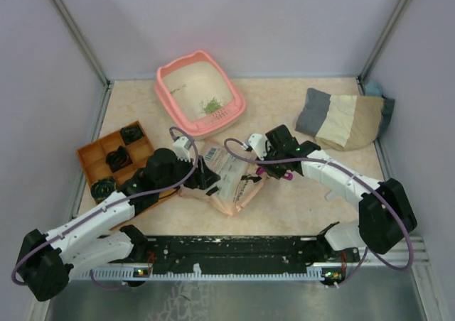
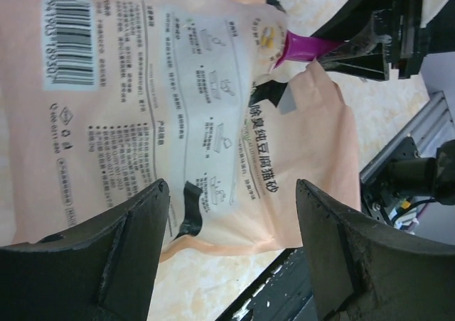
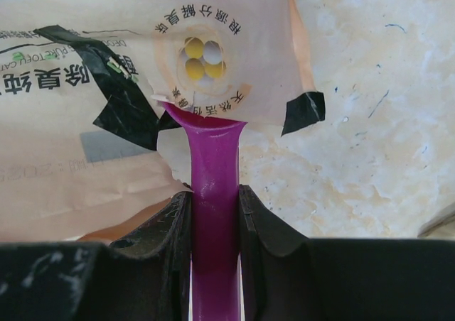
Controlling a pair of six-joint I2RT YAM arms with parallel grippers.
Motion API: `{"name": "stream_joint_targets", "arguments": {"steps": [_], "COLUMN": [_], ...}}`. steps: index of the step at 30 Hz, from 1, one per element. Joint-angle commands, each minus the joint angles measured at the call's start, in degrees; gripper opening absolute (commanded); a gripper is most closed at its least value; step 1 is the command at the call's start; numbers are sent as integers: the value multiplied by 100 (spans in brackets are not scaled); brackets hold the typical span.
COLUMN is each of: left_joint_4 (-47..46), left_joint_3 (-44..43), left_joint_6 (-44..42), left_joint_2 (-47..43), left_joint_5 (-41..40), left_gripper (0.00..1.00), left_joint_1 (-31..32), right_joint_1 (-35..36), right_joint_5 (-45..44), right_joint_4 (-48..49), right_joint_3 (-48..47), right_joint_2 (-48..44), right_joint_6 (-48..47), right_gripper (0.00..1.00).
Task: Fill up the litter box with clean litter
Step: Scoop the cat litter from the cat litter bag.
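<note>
The salmon-pink litter box [image 1: 165,97] stands at the back centre, with a small pile of green clean litter [image 1: 212,106] inside near its front right. A beige printed bag [image 1: 231,182] [image 2: 178,108] [image 3: 64,186] lies flat between the arms. My left gripper [image 1: 206,173] [image 2: 233,187] hangs open above the bag's lower edge, with nothing between its fingers. My right gripper [image 1: 261,166] [image 3: 213,200] is shut on the handle of the magenta scoop [image 3: 213,165] [image 2: 306,47]. The scoop's head is hidden inside the bag's torn mouth.
An orange compartmented tray [image 1: 89,154] holding black items sits to the left, beside my left arm. A folded grey and beige cloth [image 1: 345,118] lies at the back right. A black rail [image 1: 234,246] runs along the near table edge.
</note>
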State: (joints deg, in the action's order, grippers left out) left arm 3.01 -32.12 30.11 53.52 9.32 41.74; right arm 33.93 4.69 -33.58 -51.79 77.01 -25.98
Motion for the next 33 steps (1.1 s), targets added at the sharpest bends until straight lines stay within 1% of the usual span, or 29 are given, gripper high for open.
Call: {"name": "stream_joint_targets", "arguments": {"steps": [1, 3, 7, 14, 20, 25, 28, 30, 33], "left_joint_4": [262, 274, 282, 426, 443, 400, 349, 280, 207], "left_joint_3": [-128, -132, -171, -218, -321, -315, -249, -190, -146], "left_joint_6": [141, 182, 151, 44, -15, -50, -48, -32, -24], "left_joint_2": [96, 204, 361, 336, 611, 845, 952, 1003, 1118], "left_joint_5": [-302, -361, -248, -283, -201, -147, -200, -226, -218], "left_gripper": [77, 77, 70, 68, 61, 59, 59, 59, 60], "left_joint_1": [-161, -227, -312, -412, -550, -587, -583, -596, -606], "right_joint_1": [-12, -9, -31, -94, -271, -379, -620, -720, -844], "right_joint_5": [247, 259, 533, 978, 1427, 1542, 2033, 2178, 2132], "right_joint_4": [684, 863, 1325, 2107, 2536, 2377, 2196, 1938, 1387], "right_joint_3": [-221, -232, -168, -107, -357, -419, -316, -273, -310], "right_joint_2": [218, 271, 375, 612, 928, 871, 711, 596, 465], "right_joint_6": [-60, -74, -132, -272, -359, -493, -483, -557, -634], "right_gripper": [0, 0, 0, 0, 0, 0, 0, 0, 0]}}
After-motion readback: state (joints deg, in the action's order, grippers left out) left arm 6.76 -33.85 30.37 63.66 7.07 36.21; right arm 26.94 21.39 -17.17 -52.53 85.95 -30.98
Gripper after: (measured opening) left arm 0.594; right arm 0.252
